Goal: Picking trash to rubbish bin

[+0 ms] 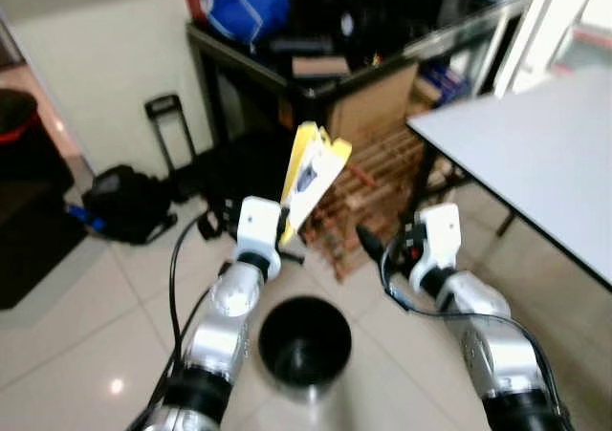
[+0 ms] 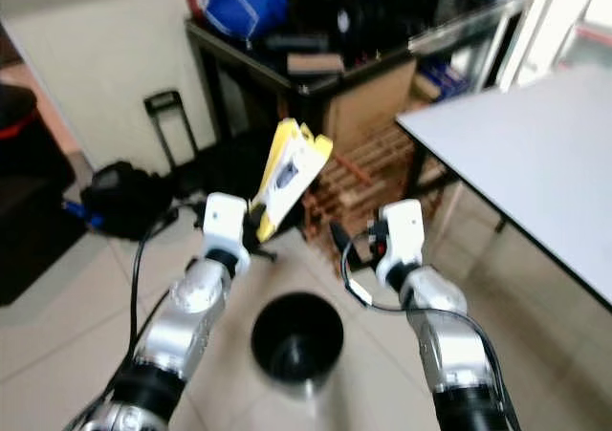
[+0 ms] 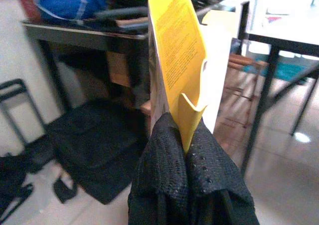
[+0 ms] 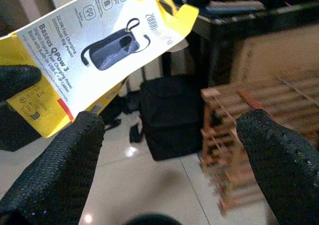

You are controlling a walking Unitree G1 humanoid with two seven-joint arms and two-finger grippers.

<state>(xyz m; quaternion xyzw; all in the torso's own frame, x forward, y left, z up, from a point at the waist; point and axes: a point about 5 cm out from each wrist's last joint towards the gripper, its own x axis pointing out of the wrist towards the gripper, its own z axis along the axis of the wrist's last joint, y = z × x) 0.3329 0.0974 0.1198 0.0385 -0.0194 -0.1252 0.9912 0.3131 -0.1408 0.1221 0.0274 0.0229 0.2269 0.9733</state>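
Note:
My left gripper (image 1: 285,226) is shut on the lower end of a flattened yellow and white power bank package (image 1: 312,174), holding it upright. In the left wrist view the fingers (image 3: 164,160) pinch the yellow card (image 3: 177,50). A round black rubbish bin (image 1: 304,343) stands open on the tiled floor, below and between my two arms, slightly nearer to me than the package. My right gripper (image 1: 371,243) hovers open just right of the package, beyond the bin's far right side. The right wrist view has the printed package (image 4: 99,50) beyond its spread fingers (image 4: 60,170).
A black table (image 1: 287,73) loaded with bags and boxes stands ahead, with a cardboard box (image 1: 378,101) and a wooden rack (image 1: 378,192) beneath it. A white table (image 1: 535,154) juts in at the right. A black bag (image 1: 129,202) lies on the floor at the left.

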